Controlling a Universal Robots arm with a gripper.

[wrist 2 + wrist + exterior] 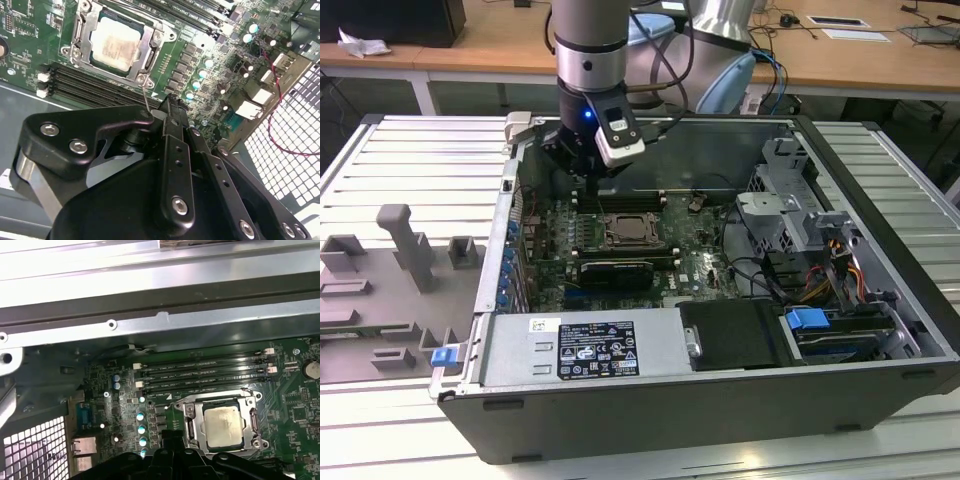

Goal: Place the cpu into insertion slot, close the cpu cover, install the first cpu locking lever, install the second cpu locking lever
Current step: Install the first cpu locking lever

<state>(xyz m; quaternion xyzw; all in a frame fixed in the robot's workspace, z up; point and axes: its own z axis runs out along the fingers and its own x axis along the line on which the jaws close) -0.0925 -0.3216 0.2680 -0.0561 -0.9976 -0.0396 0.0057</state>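
Observation:
The cpu [117,44] lies flat in the insertion slot [625,230] on the green board, and it is also seen in the first wrist view [222,426]. The silvery cpu cover [151,50] sits down around the chip, its frame framing the pale top [190,421]. A thin wire locking lever [145,95] rises from the socket's corner and runs up beside my gripper [171,101], then passes behind it. My gripper [172,436] hangs just above the board beside the socket, fingers shut together. In the exterior view the gripper [582,170] is inside the case, behind the socket.
Long black memory slots [200,375] flank the socket on both sides [90,87]. The case's metal wall [160,325] and rear vent grid [290,150] are close by. A drive cage [785,200] and cables stand at the exterior view's right, grey fixtures [410,250] at its left.

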